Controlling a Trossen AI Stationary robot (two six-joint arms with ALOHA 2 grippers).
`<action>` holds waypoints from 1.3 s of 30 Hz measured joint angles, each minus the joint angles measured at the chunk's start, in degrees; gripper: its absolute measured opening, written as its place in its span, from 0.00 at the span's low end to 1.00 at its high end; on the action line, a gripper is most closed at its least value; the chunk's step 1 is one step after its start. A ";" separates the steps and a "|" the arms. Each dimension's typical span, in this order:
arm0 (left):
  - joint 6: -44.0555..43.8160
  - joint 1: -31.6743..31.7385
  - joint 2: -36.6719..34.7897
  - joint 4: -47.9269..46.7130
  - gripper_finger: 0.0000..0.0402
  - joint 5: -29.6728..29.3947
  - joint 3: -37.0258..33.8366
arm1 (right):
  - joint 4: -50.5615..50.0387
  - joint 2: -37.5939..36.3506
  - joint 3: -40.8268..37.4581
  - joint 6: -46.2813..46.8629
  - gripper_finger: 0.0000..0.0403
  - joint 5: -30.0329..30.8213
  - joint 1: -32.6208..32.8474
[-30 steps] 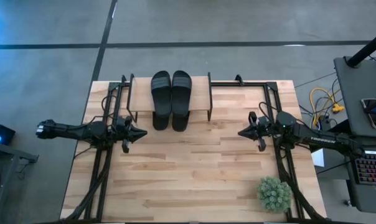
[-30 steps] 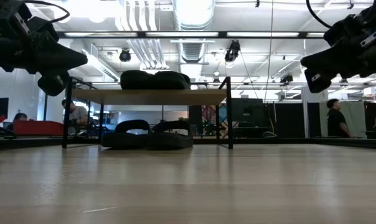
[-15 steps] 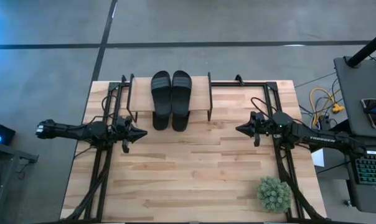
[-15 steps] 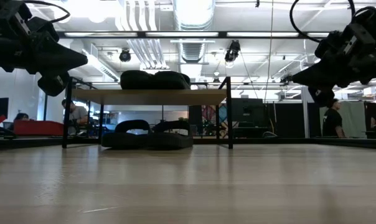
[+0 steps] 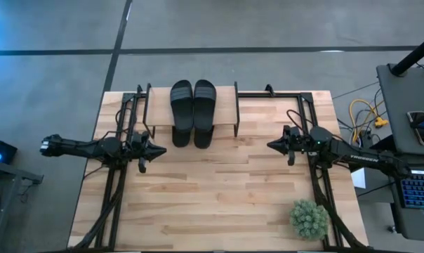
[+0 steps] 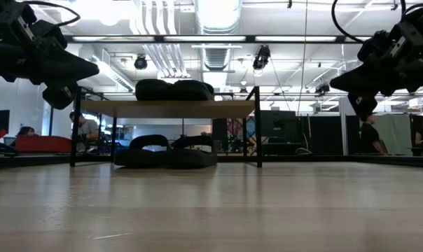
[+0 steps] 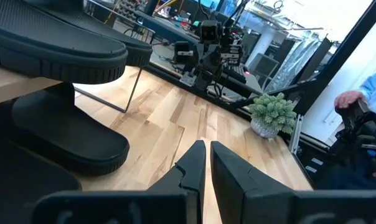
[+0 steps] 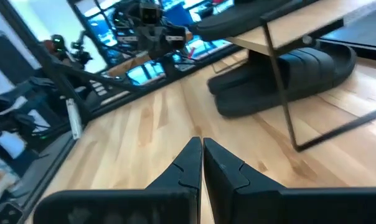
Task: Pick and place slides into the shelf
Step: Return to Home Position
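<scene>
Two black slides [image 5: 182,104] [image 5: 204,104] lie side by side, soles down, on the shelf's light plank top [image 5: 227,105]. In the low view, two more slides [image 6: 171,154] rest on the table under the shelf [image 6: 127,108], between its black legs, below the upper pair [image 6: 173,89]. My left gripper [image 5: 160,150] hovers shut above the table, near the shelf's left near corner. My right gripper [image 5: 269,147] hovers shut to the right of the shelf. Both point toward the table's middle and hold nothing. The left wrist view shows an upper slide [image 7: 51,50] and a lower one [image 7: 63,134].
A small green potted plant [image 5: 309,219] stands near the table's right near corner. Black frame rails run along the left, right and far sides of the table. Bare wood [image 5: 212,190] spreads between the arms. People and benches show in the room behind.
My right gripper has shifted slightly toward the far edge and tipped its fingertips downward, staying shut. The left arm and the slides have kept still.
</scene>
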 joint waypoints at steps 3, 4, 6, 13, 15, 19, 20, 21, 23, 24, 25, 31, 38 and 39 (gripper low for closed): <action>0.00 0.00 -0.01 0.05 0.03 0.00 0.00 | -0.87 -2.10 0.00 0.39 0.02 0.00 2.19; 0.00 -0.01 -0.02 0.00 0.03 0.00 0.00 | -0.62 -2.35 0.00 0.39 0.02 0.06 3.51; 0.00 0.00 -0.02 -0.01 0.03 0.00 0.00 | -0.75 -2.79 0.00 0.23 0.02 1.52 6.80; 0.00 -0.02 0.15 -0.02 0.03 0.00 -0.01 | -1.12 -2.86 0.00 -5.56 0.02 9.88 17.84; 0.00 0.00 0.12 0.01 0.03 0.00 -0.02 | -1.03 -3.01 0.00 -7.72 0.02 9.92 20.73; 0.00 0.00 0.37 -0.02 0.03 0.00 -0.04 | -0.30 -4.66 0.00 -11.55 0.02 11.63 25.04; 0.00 -0.02 0.40 0.02 0.03 0.00 -0.04 | -0.42 -5.32 0.00 -12.15 0.02 13.31 25.65; 0.00 0.00 0.50 0.02 0.03 0.00 -0.04 | -0.61 -6.09 0.00 -12.68 0.02 15.19 26.07; 0.00 0.00 0.66 -0.01 0.03 0.02 -0.07 | -0.71 -7.48 0.00 -13.47 0.02 18.77 26.31; 0.00 0.00 0.66 0.01 0.03 0.00 -0.07 | -0.83 -8.10 0.00 -13.87 0.02 19.96 26.33; 0.00 0.00 0.75 0.01 0.03 0.00 -0.07 | -0.84 -8.73 0.00 -14.49 0.02 20.78 26.31; 0.00 -0.02 1.14 0.00 0.03 0.02 -0.09 | -1.21 -10.42 0.00 -16.71 0.02 20.97 26.33; 0.00 -0.02 1.00 0.01 0.03 0.02 -0.09 | -4.11 -10.36 -0.02 -13.93 0.02 20.48 26.32; 0.00 -0.01 1.06 0.01 0.03 0.02 -0.09 | -4.14 -10.35 -0.04 -13.16 0.02 20.27 26.33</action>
